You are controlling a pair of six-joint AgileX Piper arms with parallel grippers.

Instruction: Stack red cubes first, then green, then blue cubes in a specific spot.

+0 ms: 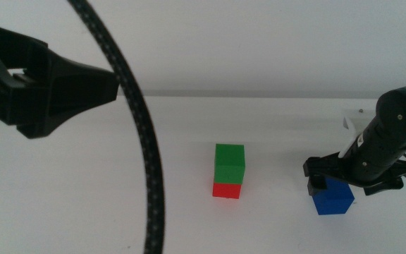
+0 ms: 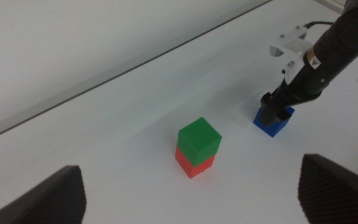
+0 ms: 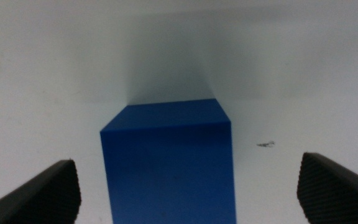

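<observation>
Green cube (image 1: 230,164) sitting on red cube (image 1: 226,189), mid-worktop (image 1: 83,212). Blue cube (image 1: 333,197) lying right of stack, apart. I'm lowering right pincer (image 1: 330,185), jaws apart, straddling blue. Left pincer (image 2: 191,193) waiting far left, jaws apart. Next, judging: clamp blue, lift, top stack.

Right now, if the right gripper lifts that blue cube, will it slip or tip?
Probably not: the blue cube looks rigid, with flat matte faces between the open right gripper. Likely light, being small. Flat-based, so it shouldn't roll.
</observation>
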